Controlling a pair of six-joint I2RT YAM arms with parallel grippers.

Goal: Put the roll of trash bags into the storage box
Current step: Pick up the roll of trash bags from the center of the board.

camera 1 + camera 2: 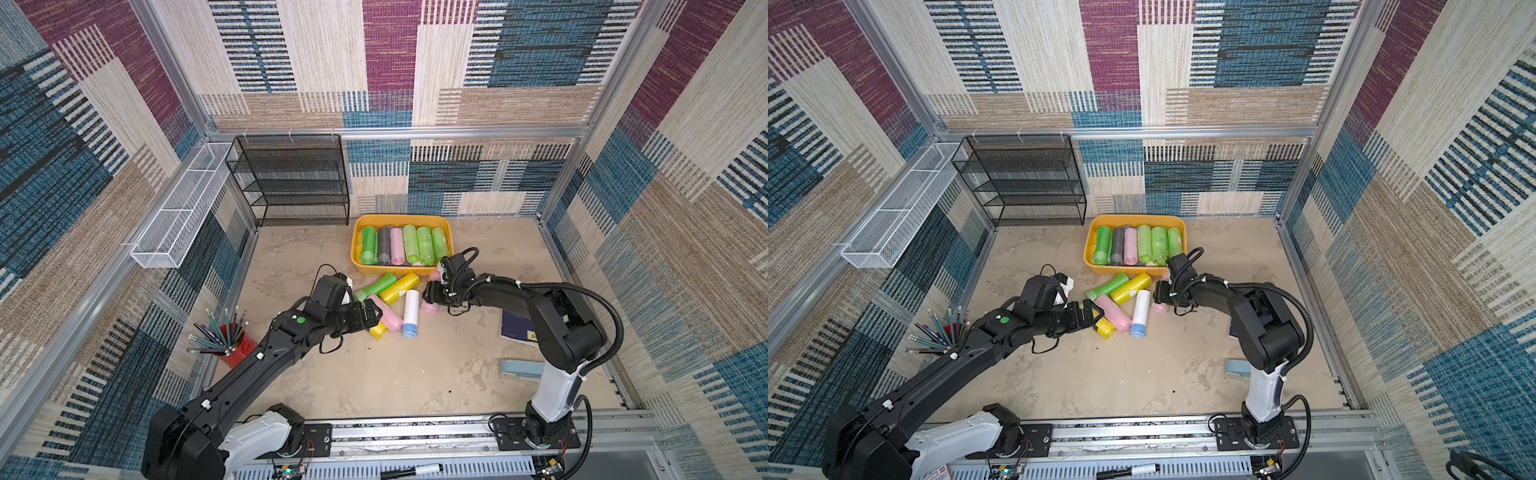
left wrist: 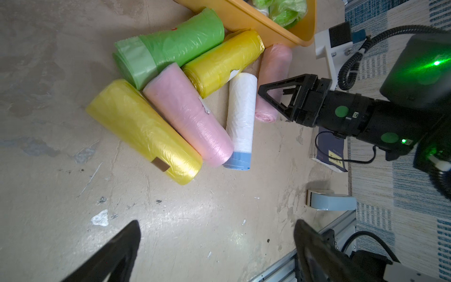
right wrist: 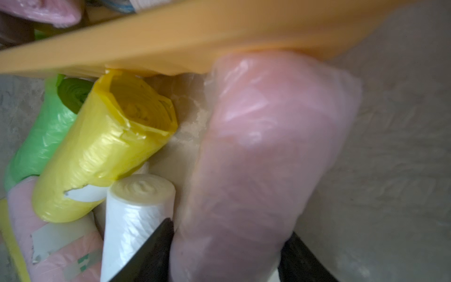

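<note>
The orange-yellow storage box (image 1: 401, 218) (image 1: 1136, 217) stands at the back of the floor with several rolls laid side by side in it. My right gripper (image 1: 430, 293) (image 3: 227, 254) is part open around a pale pink roll of trash bags (image 3: 268, 146) (image 2: 274, 73), just outside the box's near right corner. Green (image 1: 376, 286), yellow (image 1: 400, 288), white-and-blue (image 1: 411, 312) and pink (image 1: 388, 312) rolls lie loose in front of the box. At the pile's left side my left gripper (image 1: 376, 313) (image 2: 217, 239) is open over bare floor, holding nothing.
A black mesh rack (image 1: 291, 183) stands at the back left, with a white wire basket (image 1: 183, 208) on the left wall. A red pencil cup (image 1: 232, 340) sits by the left arm. A dark notebook (image 1: 515, 328) and a grey-blue dispenser (image 1: 521, 368) lie under the right arm.
</note>
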